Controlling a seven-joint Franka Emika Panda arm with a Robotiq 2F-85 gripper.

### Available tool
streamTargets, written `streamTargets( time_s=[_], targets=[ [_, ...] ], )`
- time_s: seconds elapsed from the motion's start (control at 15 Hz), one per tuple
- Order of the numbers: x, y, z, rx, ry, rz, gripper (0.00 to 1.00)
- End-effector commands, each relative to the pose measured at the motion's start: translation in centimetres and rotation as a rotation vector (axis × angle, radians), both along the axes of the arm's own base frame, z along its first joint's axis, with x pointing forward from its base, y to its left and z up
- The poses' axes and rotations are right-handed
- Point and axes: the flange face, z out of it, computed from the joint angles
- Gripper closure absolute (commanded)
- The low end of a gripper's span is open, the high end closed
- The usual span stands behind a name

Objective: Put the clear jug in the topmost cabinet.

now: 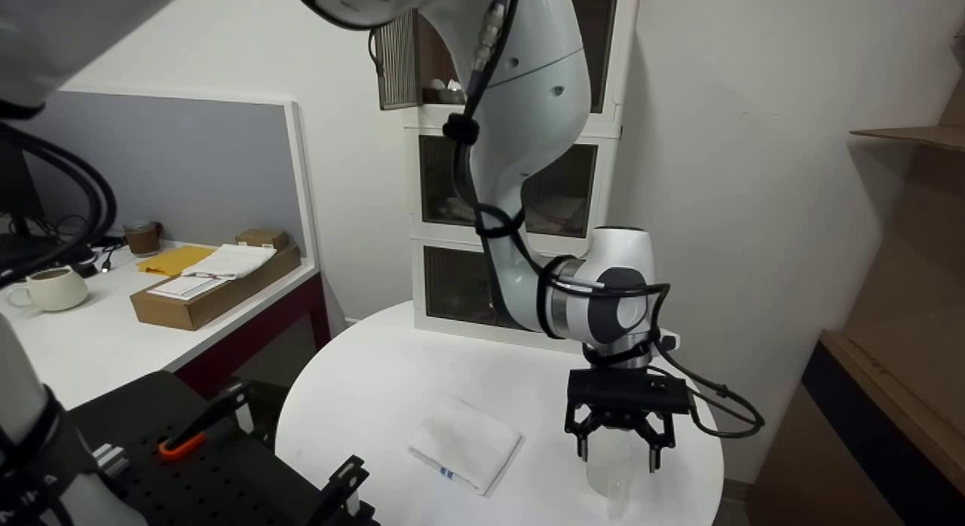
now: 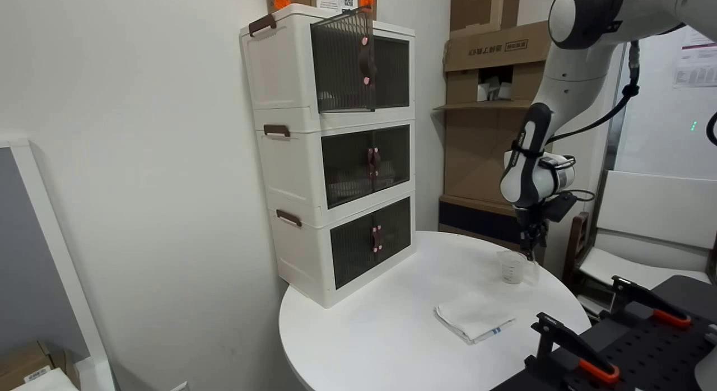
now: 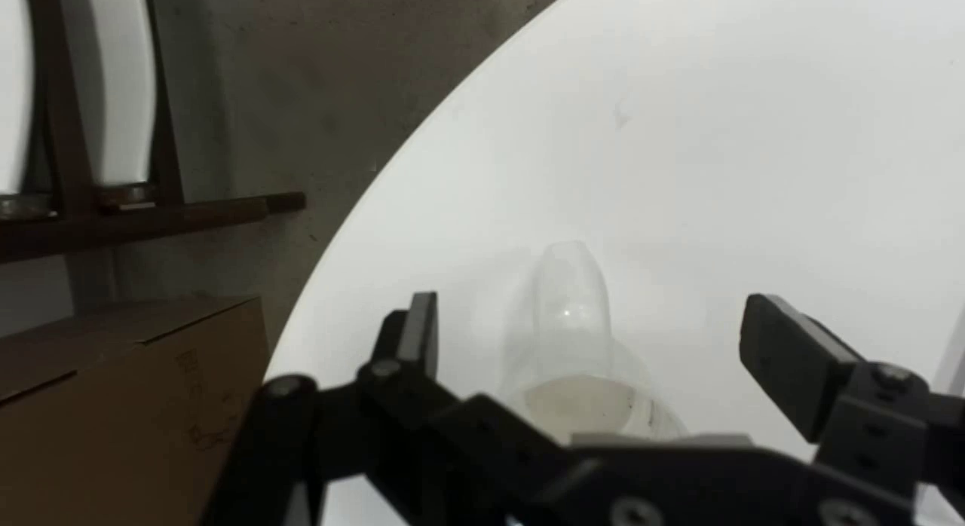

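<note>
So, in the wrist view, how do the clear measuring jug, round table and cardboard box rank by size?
Largest: round table, cropped
Next: cardboard box, cropped too
Smallest: clear measuring jug, partly hidden

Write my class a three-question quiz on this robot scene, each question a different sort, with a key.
1. Multiple choice: which one has a door standing open? A: topmost cabinet; B: middle cabinet; C: lowest cabinet.
2. True or false: the hand is open, holding nothing.
3. Fill in: the clear jug and the folded white cloth both rest on the round white ____.

Key
1. A
2. True
3. table
</note>
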Motion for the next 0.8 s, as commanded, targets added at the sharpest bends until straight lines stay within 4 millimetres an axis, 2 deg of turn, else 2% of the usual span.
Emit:
streamTargets(
  time_s=[0.0,0.47,0.6,0.73],
  targets=[
    [0.5,0.3,-2.2,0.021,0.027,0.022,0.0],
    [0.3,-0.4,-3.8,0.021,0.04,0.024,0.0],
    [0.5,-0.4,-3.9,0.022,0.037,0.033,0.06],
    [0.7,-0.5,-4.1,0.022,0.035,0.04,0.05]
  ],
)
